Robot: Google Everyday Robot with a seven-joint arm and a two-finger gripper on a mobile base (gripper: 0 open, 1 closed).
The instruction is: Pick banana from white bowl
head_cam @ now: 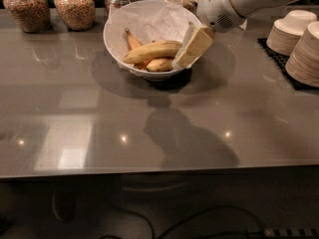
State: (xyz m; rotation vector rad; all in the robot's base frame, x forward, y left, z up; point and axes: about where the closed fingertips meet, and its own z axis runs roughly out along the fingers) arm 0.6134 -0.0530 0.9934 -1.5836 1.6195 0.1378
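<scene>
1. Nearest, under the table's front edge, a dark cable runs across the dim floor.
2. The grey table fills most of the view. Its glossy top carries pale patches of reflected light at the near left and small bright spots toward the middle.
3. A dark shadow lies on the table in front of the bowl.
4. Further back, left of centre, stands the white bowl, lined with crumpled white paper that rises above its far rim.
5. The banana lies inside the bowl, crosswise on top of the others, with its right end toward the right rim.
6. A shorter pale banana lies just under it at the front. A thin orange-brown banana shows behind its left half.
7. The gripper points down and to the left, still above the bowl's right rim, and is well above the banana's right end. Whether it is open or closed cannot be told.
8. The white arm runs up from the gripper to the upper right.
9. At the far right, two stacks of bowls stand on a black mat, well apart from the white bowl.
10. Along the back edge stand four jars with brownish contents, two at the left and two behind the bowl.
</scene>
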